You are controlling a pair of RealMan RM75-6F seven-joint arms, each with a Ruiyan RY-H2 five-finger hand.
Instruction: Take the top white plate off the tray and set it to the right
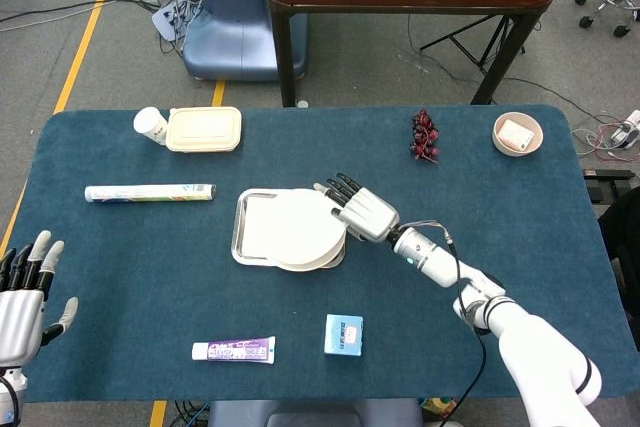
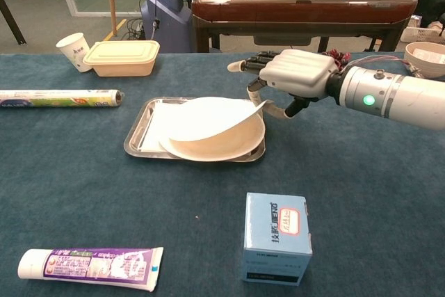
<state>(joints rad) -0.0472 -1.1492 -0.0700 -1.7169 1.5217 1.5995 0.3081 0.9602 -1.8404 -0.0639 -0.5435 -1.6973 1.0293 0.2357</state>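
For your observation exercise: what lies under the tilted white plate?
Under the plate, lifted at its right edge by the right hand, sits a second plate in the tray. The tray floor beneath is covered.

- We see the left hand (image 1: 22,299) cut off by the head view's left edge.
- The tilted white plate (image 2: 212,126) hides the tray's (image 2: 137,134) right part from us.
- The bowl (image 2: 425,55) runs off the chest view's right edge.
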